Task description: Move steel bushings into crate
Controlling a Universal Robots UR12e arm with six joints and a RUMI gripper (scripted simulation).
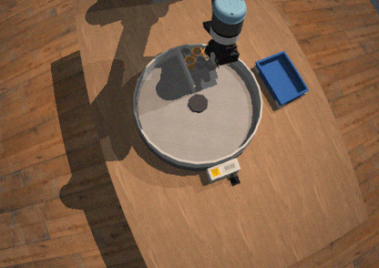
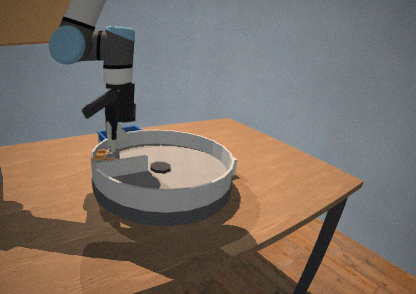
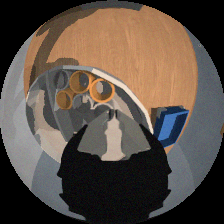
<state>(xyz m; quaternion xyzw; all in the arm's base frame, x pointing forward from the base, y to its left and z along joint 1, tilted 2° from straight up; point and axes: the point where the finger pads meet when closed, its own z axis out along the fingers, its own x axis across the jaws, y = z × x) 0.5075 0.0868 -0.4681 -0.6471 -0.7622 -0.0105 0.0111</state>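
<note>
- Bench (image 1: 291, 175): wooden top that carries all the items; it spreads out on every side below the claw.
- Turntable (image 1: 147, 134): large round grey tray with a raised white rim, a dark hub at its centre and a straight divider wall. Most of it lies on the near side of the claw in the top view; the claw hangs over its far edge.
- Arm: descends vertically from above, with the wrist directly over the rim zone of the turntable.
- Crate (image 1: 281, 77): blue and open-topped, standing on the bench outside the turntable, off to the crate side of the claw and apart from the rim. No bushing is visible in it; judged, no transfer is completed yet.
- Claw (image 3: 112, 115): jaws pressed almost together with nothing visible between them; it carries nothing. The tips sit low inside the rim, just beside the cluster.
- Bushings (image 3: 80, 81): a tight cluster in the wedge by the divider, directly ahead of the claw tips. Some are orange-brass; grey ones, judged to be the steel, lie among them in shadow. The count is not legible.
- Recommendation for the step in hand: spread the jaws before descending, confirm a grey sleeve rather than an orange one, and straddle one wall of it without nudging its neighbours, since the pieces touch one another.
</note>
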